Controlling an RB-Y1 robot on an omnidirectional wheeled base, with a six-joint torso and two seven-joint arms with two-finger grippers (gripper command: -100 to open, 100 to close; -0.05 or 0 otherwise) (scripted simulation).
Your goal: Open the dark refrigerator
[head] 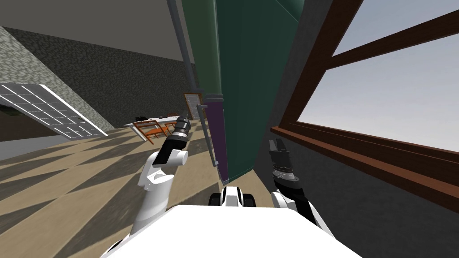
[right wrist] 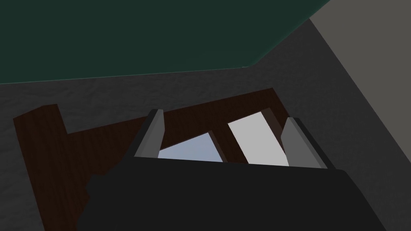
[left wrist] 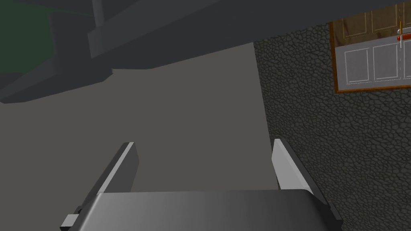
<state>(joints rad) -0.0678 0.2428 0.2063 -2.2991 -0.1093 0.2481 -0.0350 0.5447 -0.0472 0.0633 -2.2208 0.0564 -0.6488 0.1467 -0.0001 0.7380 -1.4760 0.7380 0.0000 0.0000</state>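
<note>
Pointing forward, the left gripper (head: 184,115) hung with fingers apart just left of the grey handle (head: 207,134) on the dark green refrigerator (head: 240,89), which stood straight ahead. Past its right side, the right gripper (head: 276,144) was likewise spread, near the brown-framed window (head: 381,98).

One refrigerator (head: 242,89), two tools (head: 184,116) (head: 277,144), two doors (head: 192,104)
</note>
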